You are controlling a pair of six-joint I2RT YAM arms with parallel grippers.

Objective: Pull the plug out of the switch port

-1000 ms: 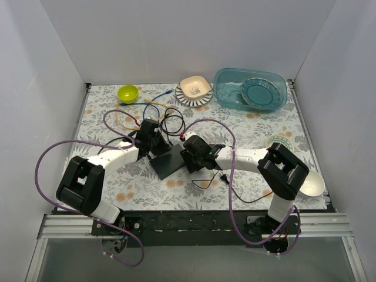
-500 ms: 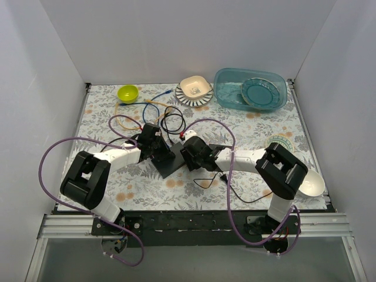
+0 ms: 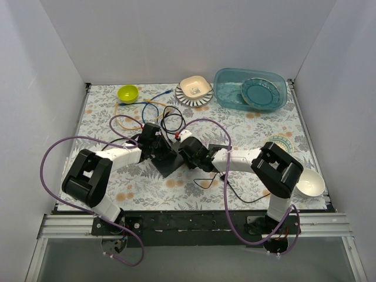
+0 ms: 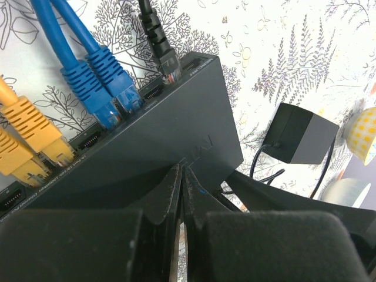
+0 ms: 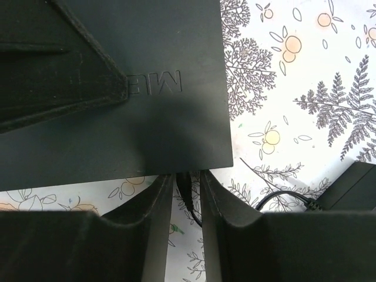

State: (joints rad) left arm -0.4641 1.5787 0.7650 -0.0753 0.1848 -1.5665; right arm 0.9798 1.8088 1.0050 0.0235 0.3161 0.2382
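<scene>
The flat black switch [image 3: 170,162] lies mid-table between both arms. In the left wrist view the switch [image 4: 164,135] has two blue plugs [image 4: 106,82], yellow plugs [image 4: 29,126] and one black plug [image 4: 167,59] in its socket row. My left gripper [image 4: 182,171] is shut, its tips resting on the switch's top; it also shows in the top view [image 3: 158,149]. In the right wrist view a thin black plug [image 5: 185,187] sticks out of the switch's [image 5: 164,117] near edge. My right gripper [image 5: 187,176] is open, one finger on each side of that plug with small gaps.
A black power adapter [image 4: 305,138] with its thin cord lies right of the switch. Loose blue, yellow and black cables [image 3: 161,114] lie behind it. A green bowl [image 3: 127,93], striped plate [image 3: 194,94], teal tub [image 3: 249,88] and white bowl [image 3: 309,183] stand around.
My left gripper has moved right onto the switch's top. My right gripper has moved left up to the switch's edge, around the thin black plug.
</scene>
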